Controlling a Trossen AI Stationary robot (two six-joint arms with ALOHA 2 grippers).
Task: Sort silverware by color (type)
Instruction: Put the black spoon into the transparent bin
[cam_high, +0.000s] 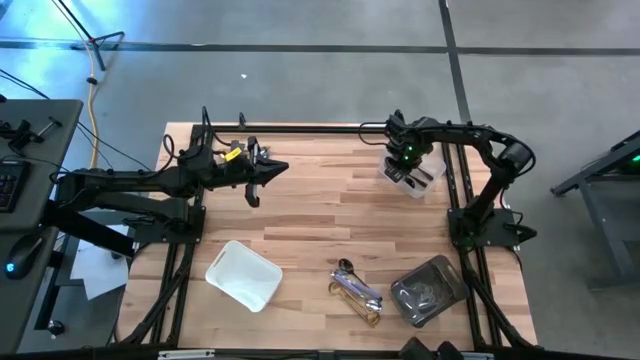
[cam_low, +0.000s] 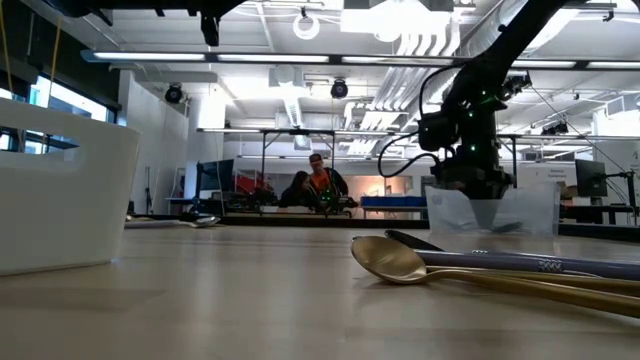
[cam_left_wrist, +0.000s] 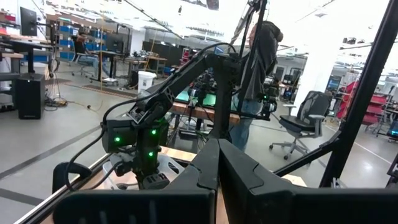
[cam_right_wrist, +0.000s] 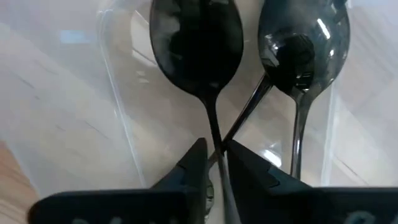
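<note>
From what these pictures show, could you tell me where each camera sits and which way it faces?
High view: overhead, straight down; both arms, left gripper idle.
Low view: table height, looking across a gold spoon; right arm over the clear tray.
Left wrist view: past its own shut fingers toward the right arm.
Right wrist view: down into the tray; right gripper around a dark spoon.
Shared: high and low views both show the white tray.

Grey concrete floor (cam_high: 320, 70); office chair (cam_left_wrist: 303, 121), perhaps.
</note>
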